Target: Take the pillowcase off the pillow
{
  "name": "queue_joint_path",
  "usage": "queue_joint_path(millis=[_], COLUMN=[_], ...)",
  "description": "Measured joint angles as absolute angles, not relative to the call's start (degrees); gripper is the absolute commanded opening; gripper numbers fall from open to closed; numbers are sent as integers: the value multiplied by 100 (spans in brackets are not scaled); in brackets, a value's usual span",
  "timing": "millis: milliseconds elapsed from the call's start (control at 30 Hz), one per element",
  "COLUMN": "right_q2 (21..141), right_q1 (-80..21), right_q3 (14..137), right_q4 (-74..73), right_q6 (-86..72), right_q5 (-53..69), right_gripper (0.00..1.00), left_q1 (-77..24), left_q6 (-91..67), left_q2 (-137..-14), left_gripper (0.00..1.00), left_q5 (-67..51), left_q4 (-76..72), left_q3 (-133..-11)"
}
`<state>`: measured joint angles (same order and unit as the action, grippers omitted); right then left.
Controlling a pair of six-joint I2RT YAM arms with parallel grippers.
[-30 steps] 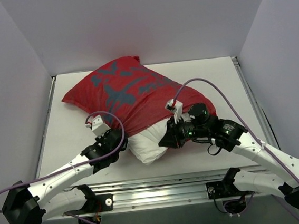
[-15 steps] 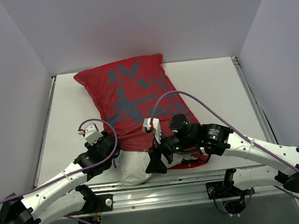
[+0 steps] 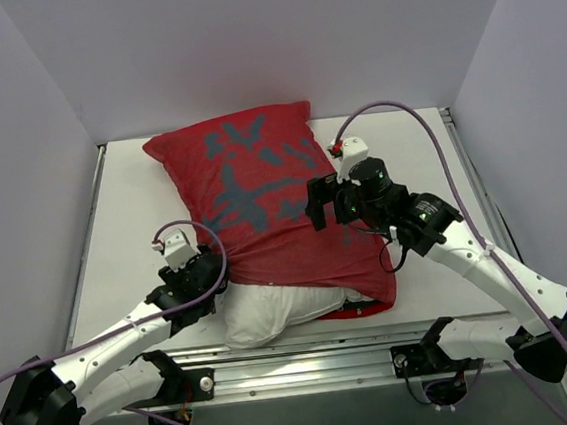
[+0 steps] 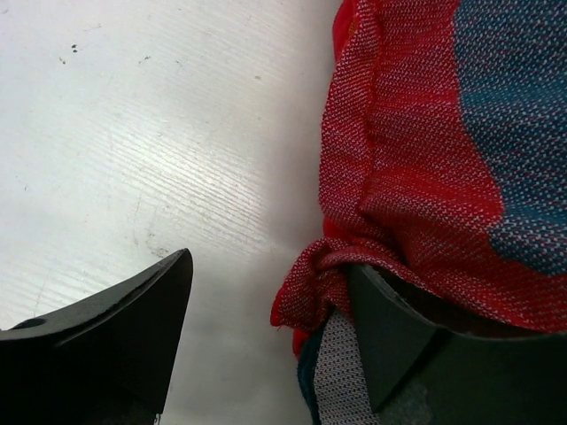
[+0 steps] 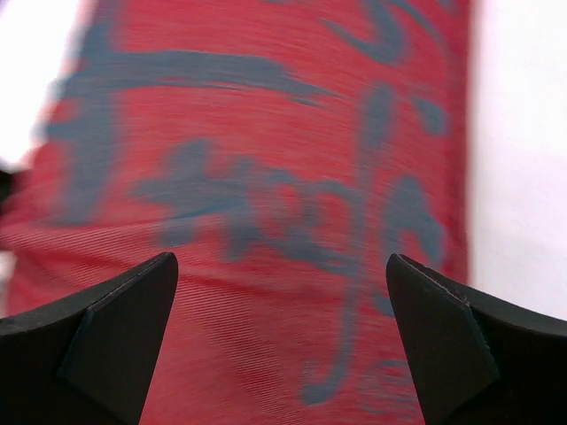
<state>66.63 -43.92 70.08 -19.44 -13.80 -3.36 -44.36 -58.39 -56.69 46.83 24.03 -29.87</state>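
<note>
Left gripper [image 4: 268,264] is sitting open at the pillowcase [image 3: 262,199] edge, fabric bunching on one finger. Right gripper [image 5: 282,258] is hovering spread wide over it. Pillow [image 3: 270,314] is poking out bottom center.

Tally on the single white tabletop [image 3: 125,238]: one large red thin-fabric pillowcase [image 3: 263,204] printed with dark grey brush-stroke marks, and one plump white rectangular pillow [image 3: 273,314] of smooth plain fabric. Two white-and-black robot arms, one left arm [image 3: 115,339] and one right arm [image 3: 489,263]. Each carries one black two-finger gripper, so one left gripper [image 3: 214,272] and one right gripper [image 3: 318,204], two in all. Two thin purple cables [image 3: 394,106], one looping above each arm.
</note>
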Motion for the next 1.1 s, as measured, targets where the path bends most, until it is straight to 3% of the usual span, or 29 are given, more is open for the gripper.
queue_joint_path(millis=[100,200,433,667,833,1100], right_q2=[6670,6886,7212,7234,7524,7795], right_q1=[-3835,-3750,-4600,-4956,-4956,-4851], right_q3=[6418,5725,4895,4689,4851,4853], right_q4=[-1750,-1424,-99,447,554,722], right_q6=[-1529,-1590,-1938,-2324,-2536,-2958], right_q5=[-521,-233,71,-202,-416,-346], right_gripper=[98,88,86,86,86,86], left_q1=[-4327,-4182,-3675,-3173,-2923,-2875], left_q6=[-5636,-5349,-4217,-3155,-2705,-2639], left_q2=[-5850,-6101,-7065,-8652,-9651,-9129], left_gripper=[83,87,89,90,97,94], left_q5=[4598,4460,4036,3555,3111,2888], left_q4=[2213,1959,1605,1328,1223,1288], left_q3=[-2987,-3020,-3518,-4932,-6309,-6938])
